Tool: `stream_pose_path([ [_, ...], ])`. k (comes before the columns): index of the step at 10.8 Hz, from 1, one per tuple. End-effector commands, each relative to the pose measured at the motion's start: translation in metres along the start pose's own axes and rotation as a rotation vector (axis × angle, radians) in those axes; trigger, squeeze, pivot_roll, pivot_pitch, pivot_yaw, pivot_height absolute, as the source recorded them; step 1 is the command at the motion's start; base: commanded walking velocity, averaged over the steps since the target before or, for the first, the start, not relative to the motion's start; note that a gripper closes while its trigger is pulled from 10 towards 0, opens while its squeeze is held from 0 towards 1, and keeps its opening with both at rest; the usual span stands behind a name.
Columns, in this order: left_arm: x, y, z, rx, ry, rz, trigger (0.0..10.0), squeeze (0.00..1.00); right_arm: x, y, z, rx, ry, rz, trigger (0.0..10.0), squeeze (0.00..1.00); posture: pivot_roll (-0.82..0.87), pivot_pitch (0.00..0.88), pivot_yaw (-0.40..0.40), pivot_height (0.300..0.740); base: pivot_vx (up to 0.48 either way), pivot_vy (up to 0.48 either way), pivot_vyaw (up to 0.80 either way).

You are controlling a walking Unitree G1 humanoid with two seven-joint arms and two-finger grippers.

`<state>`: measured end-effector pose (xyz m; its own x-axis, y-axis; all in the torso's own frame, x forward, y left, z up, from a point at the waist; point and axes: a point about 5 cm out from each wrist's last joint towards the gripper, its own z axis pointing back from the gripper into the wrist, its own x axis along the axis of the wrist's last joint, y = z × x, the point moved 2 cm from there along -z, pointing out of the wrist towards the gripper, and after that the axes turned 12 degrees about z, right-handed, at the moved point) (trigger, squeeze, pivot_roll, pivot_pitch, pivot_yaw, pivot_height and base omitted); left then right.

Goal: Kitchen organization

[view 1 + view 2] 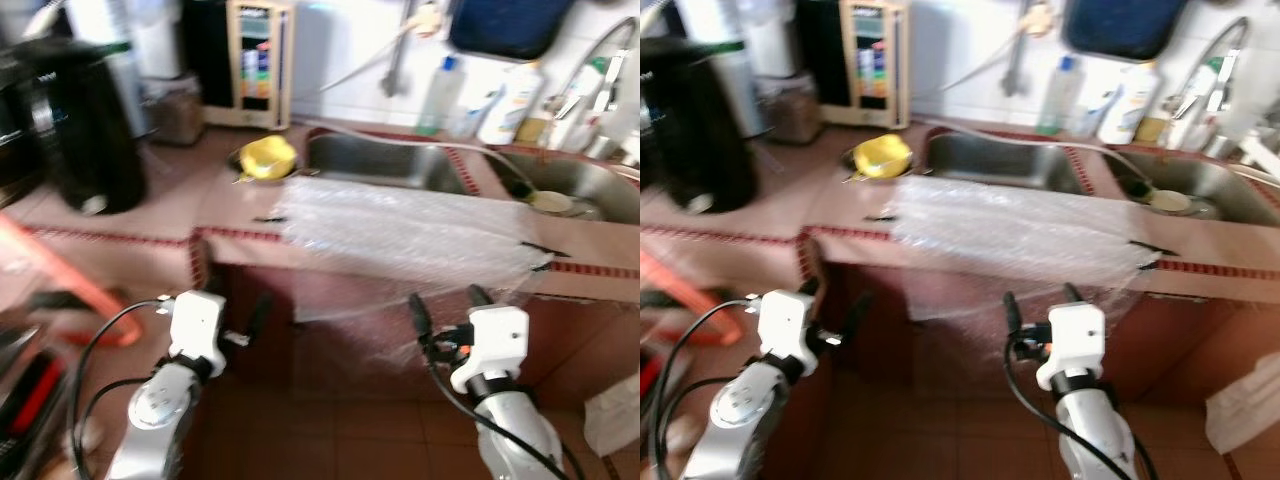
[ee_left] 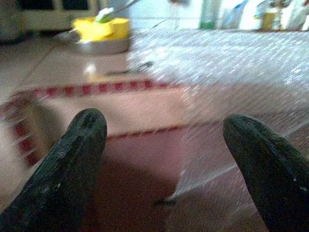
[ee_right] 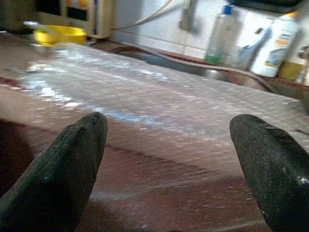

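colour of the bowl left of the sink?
Yellow: the small round yellow bowl on the tiled counter, clearest in the left eye view.

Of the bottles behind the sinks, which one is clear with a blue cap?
The slim clear bottle, leftmost in the row behind the sink; the white bottle beside it is opaque and wider.

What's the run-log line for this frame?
left gripper: open, empty | right gripper: open, empty | bubble wrap: over counter edge | yellow bowl: beside sink
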<state>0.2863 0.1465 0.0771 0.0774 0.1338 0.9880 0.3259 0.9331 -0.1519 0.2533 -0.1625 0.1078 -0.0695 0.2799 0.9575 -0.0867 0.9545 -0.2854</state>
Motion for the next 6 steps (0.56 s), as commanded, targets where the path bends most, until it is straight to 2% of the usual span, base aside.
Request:
stream_pose_path([
  [1,0.0132,-0.0097,-0.0063,-0.043,-0.048,-0.014,10.0,0.0,0.0037,-0.0088,-0.0001,-0.027,-0.018,0.008,10.0,0.0,0.05,0.0,-0.075,0.74,0.326,0.0,0.0],
  [4,0.0164,-0.0097,-0.0053,-0.042,-0.06,-0.015,10.0,0.0,0.0049,-0.0063,0.0013,-0.02,-0.023,0.006,10.0,0.0,0.05,0.0,-0.079,0.74,0.31,0.0,0.0],
  [6,0.0161,-0.0103,-0.0044,-0.031,-0.061,-0.021,10.0,0.0,0.0021,-0.0052,0.0019,-0.014,-0.016,0.008,10.0,0.0,0.05,0.0,-0.079,0.74,0.0,0.0,0.0],
])
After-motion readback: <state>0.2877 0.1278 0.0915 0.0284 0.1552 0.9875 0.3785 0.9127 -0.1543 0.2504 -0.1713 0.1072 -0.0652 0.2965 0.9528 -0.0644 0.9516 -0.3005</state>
